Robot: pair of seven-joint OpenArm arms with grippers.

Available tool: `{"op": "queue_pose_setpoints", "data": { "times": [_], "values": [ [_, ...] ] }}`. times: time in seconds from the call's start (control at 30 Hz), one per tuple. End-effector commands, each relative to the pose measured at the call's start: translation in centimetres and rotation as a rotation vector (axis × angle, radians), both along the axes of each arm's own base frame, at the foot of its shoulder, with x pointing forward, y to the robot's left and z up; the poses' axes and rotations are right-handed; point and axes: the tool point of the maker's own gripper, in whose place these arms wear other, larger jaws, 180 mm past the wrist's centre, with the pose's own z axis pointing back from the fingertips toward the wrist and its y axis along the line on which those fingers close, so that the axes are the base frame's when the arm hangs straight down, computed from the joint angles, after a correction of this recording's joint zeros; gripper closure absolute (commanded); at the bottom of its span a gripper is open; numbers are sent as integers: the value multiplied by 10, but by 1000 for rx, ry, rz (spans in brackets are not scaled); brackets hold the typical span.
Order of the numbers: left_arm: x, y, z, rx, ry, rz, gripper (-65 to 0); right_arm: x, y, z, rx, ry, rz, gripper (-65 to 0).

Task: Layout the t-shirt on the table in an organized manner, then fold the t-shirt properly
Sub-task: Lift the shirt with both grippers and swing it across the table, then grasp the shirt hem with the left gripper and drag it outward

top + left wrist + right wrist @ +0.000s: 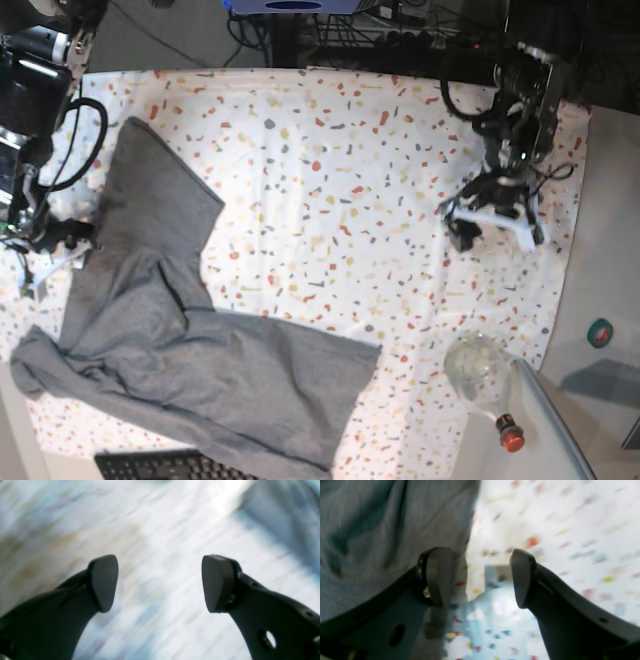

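The heather-grey t-shirt (170, 330) lies crumpled on the left part of the speckled table (330, 190), one part reaching up toward the back left and the rest spread to the front. My right gripper (60, 250) is at the shirt's left edge, open and empty. In the right wrist view the shirt (370, 530) fills the left side behind the gripper (482, 577). My left gripper (495, 222) hovers over bare table at the right, far from the shirt. In the blurred left wrist view it (160, 582) is open and empty.
A clear glass bottle with a red cap (482, 375) lies at the table's front right corner. A black keyboard (160, 467) sits at the front edge under the shirt's hem. A plain grey side surface (600, 280) runs along the right. Cables cross the back.
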Motion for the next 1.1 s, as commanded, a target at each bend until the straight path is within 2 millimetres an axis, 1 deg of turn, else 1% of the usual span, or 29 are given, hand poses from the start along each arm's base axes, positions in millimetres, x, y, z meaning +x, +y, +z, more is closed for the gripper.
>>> {"op": "queue_pose_setpoints", "data": {
  "times": [0.0, 0.07, 0.13, 0.17, 0.27, 0.37, 0.4, 0.43, 0.47, 0.5, 0.53, 0.57, 0.6, 0.63, 0.7, 0.77, 0.9, 0.97, 1.07],
  "values": [
    [6, -1, 14, 2, -53, -20, -494, 26, -14, 23, -18, -78, -12, -359],
    [-12, 0, 6, 7, -20, -26, -494, 25, -9, 10, 16, -40, -21, -359],
    [-23, 0, 0, 8, 2, -28, -494, 23, -5, 2, 36, -14, -25, -359],
    [-24, -1, 0, 7, 3, -29, -494, 23, -3, 1, 38, -14, -23, -359],
    [-27, -1, -3, 5, 13, -28, -494, 23, 14, -5, 66, -8, -10, -359],
    [-23, -5, 0, 0, 2, -36, -494, 18, 18, -10, 75, 12, -8, -344],
    [-21, -7, 0, -2, -2, -38, -494, 10, 23, -16, 83, 30, -4, -308],
    [-21, -8, 1, -3, -3, -39, -494, 3, 26, -21, 88, 50, 3, -251],
    [-14, -10, 4, -7, -17, -41, -494, -3, 29, -22, 92, 64, 28, -161],
    [-8, -15, 7, -10, -27, -54, -494, -9, 33, -21, 98, 71, 74, -56],
    [-3, -22, 7, -10, -28, -75, -494, -19, 41, -21, 107, 92, 133, 0],
    [2, -28, 8, -12, -35, -94, -494, -27, 48, -21, 112, 107, 180, 0],
    [9, -36, 11, -13, -46, -117, -494, -33, 55, -16, 106, 110, 229, 0],
    [16, -44, 15, -16, -58, -138, -494, -44, 57, -13, 91, 120, 261, 0],
    [27, -59, 17, -18, -69, -182, -494, -61, 54, -2, 37, 119, 283, 0],
    [41, -75, 19, -15, -77, -229, -494, -77, 59, 12, -6, 113, 308, 0],
    [58, -97, 19, 0, -78, -300, -494, -107, 52, 43, -114, 104, 340, 0],
    [67, -110, 19, -9, -81, -316, -494, -118, 49, 55, -156, 99, 356, 0],
    [85, -116, 13, -10, -67, -303, -494, -132, 41, 72, -221, 101, 380, 0]
  ]
}}
